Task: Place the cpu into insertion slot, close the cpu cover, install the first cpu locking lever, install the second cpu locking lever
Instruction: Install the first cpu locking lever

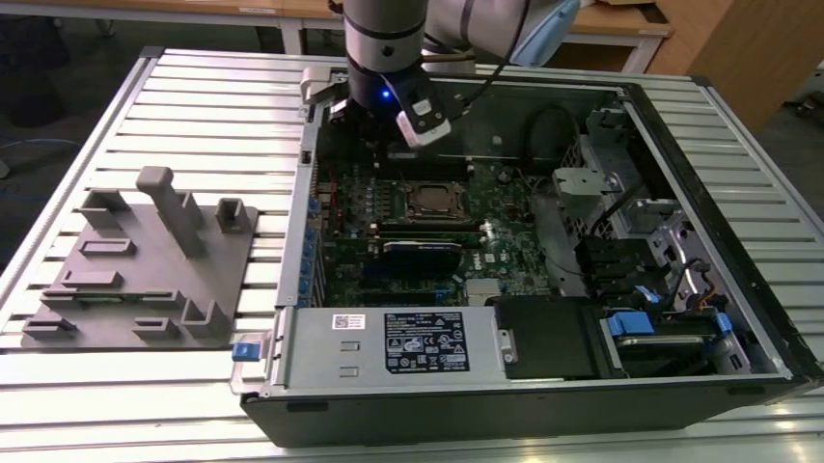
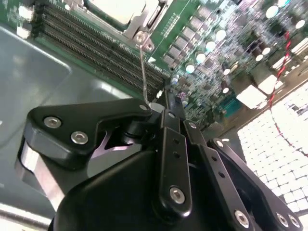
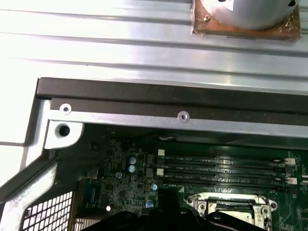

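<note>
Second wrist view: your cpu (image 2: 114,8) sits under the cpu cover (image 2: 137,25); end effector (image 2: 156,105) clamps a locking lever (image 2: 143,67), latching apparently not yet done.

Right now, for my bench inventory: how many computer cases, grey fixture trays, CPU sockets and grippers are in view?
Computer case: 1
Grey fixture tray: 1
CPU socket: 1
Gripper: 1
Total: 4

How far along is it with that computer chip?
The cpu looks seated, with the cpu cover down around it. The gripper pinches the tip of a locking lever that stands raised, so latching isn't finished.
</note>
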Robot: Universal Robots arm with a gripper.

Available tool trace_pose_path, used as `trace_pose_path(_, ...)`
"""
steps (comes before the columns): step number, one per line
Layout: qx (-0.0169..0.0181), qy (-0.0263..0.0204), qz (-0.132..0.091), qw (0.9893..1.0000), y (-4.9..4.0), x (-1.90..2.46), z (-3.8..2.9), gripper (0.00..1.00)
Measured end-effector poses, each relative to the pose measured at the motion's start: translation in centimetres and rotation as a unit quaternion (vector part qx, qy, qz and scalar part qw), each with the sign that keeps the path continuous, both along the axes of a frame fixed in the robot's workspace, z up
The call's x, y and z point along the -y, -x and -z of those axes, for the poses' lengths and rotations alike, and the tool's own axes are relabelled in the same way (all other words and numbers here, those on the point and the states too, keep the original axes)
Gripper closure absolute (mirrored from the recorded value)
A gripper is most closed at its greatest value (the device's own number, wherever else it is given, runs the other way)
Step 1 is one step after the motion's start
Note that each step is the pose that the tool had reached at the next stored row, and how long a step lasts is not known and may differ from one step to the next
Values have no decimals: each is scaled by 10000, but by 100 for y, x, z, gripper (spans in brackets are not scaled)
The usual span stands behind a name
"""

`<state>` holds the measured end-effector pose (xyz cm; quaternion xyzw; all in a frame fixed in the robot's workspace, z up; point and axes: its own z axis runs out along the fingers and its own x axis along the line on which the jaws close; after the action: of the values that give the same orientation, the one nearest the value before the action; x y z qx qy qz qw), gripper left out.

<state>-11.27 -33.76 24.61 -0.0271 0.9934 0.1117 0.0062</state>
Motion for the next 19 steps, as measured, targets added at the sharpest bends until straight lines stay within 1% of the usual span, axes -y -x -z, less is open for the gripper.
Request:
trace_pose_path(1,0,-16,0,10000,0,2,0,90)
trace_pose_path(4,0,-19,0,10000,-2,3,0,90)
trace_pose_path(6,0,-19,0,10000,-23,3,0,90)
trace_pose_path(8,0,-19,0,10000,-63,3,0,90)
trace_pose_path(11,0,-19,1,10000,-141,3,0,90)
trace_pose_path(19,-1,-19,1,10000,-392,3,0,90)
